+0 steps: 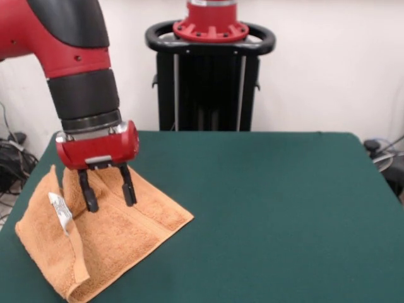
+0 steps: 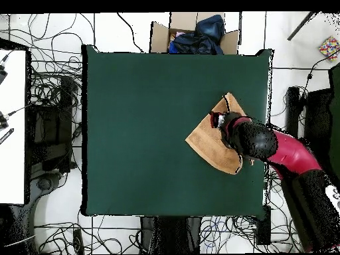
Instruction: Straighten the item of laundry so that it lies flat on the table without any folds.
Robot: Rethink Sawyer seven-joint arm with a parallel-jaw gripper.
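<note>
The orange-tan item of laundry (image 1: 120, 230) lies at the near left corner of the green table (image 1: 265, 208). Its left side is folded up and over in a raised ridge, and a small white label (image 1: 60, 213) shows on that fold. My gripper (image 1: 111, 204) is open right over the towel's upper middle, its two black fingers (image 1: 88, 192) pointing down. The tips are well above the cloth, with nothing between them. In the overhead view the towel (image 2: 204, 141) sits near the table's right edge (image 2: 265, 99), and my gripper (image 2: 216, 121) and arm cover its right part.
A cardboard box (image 2: 159, 36) holding dark blue cloth stands off the table's far edge in the overhead view. Cables (image 2: 53, 99) cover the floor around the table. A white desk (image 2: 12, 133) stands at the left.
</note>
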